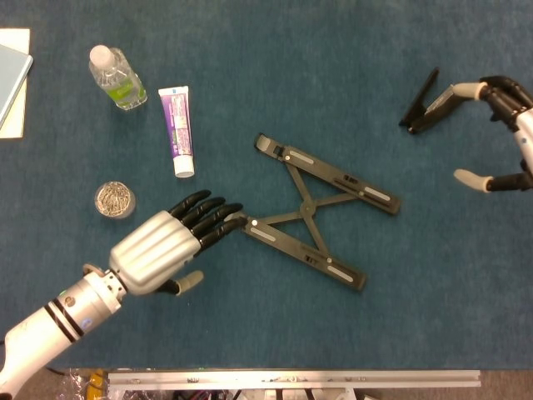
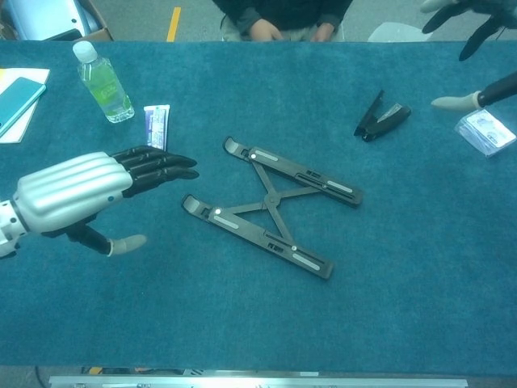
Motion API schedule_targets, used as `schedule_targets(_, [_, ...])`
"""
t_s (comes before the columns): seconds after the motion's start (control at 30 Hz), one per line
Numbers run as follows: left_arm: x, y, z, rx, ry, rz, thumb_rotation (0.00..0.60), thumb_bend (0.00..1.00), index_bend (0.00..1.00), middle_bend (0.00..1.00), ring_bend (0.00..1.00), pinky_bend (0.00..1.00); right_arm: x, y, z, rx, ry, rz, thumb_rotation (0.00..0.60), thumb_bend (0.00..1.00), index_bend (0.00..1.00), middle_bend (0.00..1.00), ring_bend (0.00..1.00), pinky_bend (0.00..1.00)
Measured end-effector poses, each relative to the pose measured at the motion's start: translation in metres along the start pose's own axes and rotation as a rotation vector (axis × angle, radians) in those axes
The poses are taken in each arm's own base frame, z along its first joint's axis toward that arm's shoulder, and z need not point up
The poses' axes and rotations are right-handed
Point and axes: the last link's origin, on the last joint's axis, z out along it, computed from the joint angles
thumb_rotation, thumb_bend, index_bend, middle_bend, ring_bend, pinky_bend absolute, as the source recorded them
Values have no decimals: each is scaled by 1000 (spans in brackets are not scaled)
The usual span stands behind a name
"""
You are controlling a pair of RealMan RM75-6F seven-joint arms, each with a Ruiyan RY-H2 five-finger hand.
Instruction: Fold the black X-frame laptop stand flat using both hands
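Blue table point(image 1: 250, 67) carries stand point(image 1: 312, 210), bottle point(image 1: 117, 77), toothpaste point(image 1: 176, 119).

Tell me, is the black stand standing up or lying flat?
Lying flat. The laptop stand rests low on the table, its crossed bars down between the two rails in both views.
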Motion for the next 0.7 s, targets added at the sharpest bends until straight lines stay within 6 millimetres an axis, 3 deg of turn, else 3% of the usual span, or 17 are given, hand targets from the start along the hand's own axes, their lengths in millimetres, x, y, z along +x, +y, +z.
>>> schedule_targets(0.37, [-10, -14, 15, 57, -36, 75, 600, 339, 0, 0, 0, 0, -25, -12, 23, 113, -32, -257, 600, 0, 198, 271, 146, 373])
schedule_targets(0.53, [-18, -18, 21, 87, -32, 105, 600, 338, 0, 0, 0, 0, -45, -14, 35, 170, -21, -379, 600, 0, 107, 244, 123, 340])
schedule_targets(0.7, [-25, -19, 25, 103, -29, 143, 600, 338, 0, 0, 0, 0, -58, -17, 41, 116, -92, -304, 600, 0, 23, 244, 123, 343])
